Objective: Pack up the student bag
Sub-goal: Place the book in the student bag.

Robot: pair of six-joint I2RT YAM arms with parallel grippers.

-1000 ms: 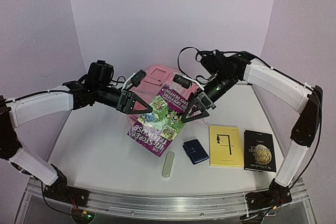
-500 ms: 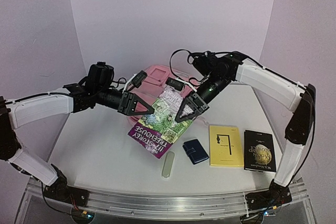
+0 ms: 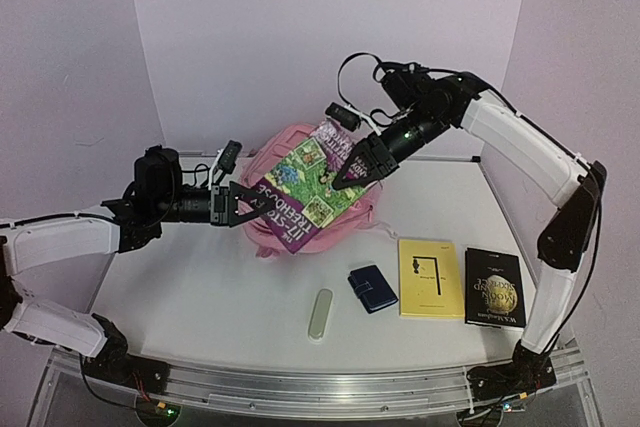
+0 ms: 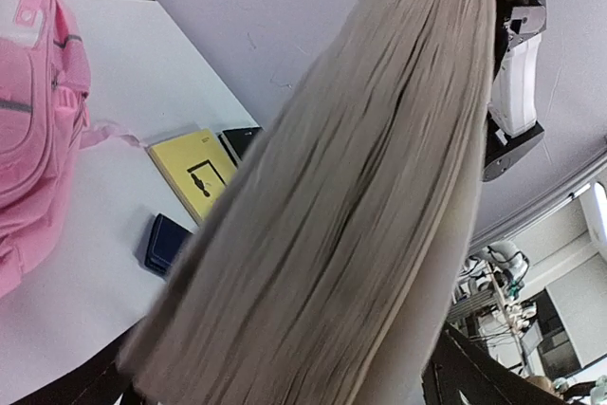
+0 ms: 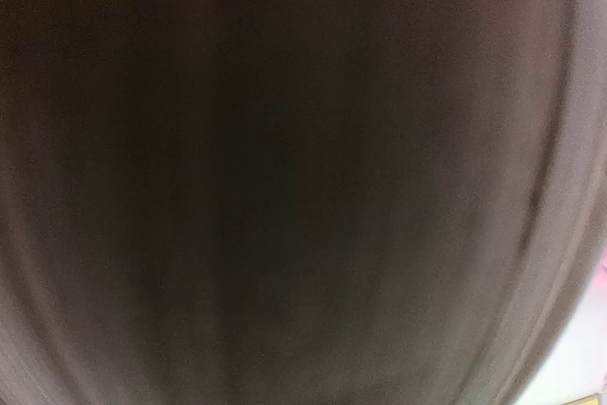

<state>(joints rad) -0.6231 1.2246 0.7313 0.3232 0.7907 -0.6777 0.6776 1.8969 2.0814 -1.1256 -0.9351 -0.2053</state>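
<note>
A purple-and-green paperback (image 3: 310,187) hangs tilted above the pink student bag (image 3: 292,136), which shows behind and below it. My right gripper (image 3: 357,167) is shut on the book's upper right end. My left gripper (image 3: 247,209) stands open at the book's lower left corner. In the left wrist view the book's page edges (image 4: 360,187) fill the frame between the wide-apart fingers (image 4: 474,377), with the bag (image 4: 28,111) at the left. A dark, blurred surface fills the right wrist view, and no fingers show there.
On the table in front of the bag lie a navy wallet (image 3: 372,288), a yellow book (image 3: 430,277), a black book (image 3: 495,287) and a pale green case (image 3: 320,314). The wallet (image 4: 166,242) and yellow book (image 4: 194,173) also appear in the left wrist view.
My right gripper closed on the paperback and raised it up and back over the bag. My left gripper opened, let go of the book and drew back to the left.
</note>
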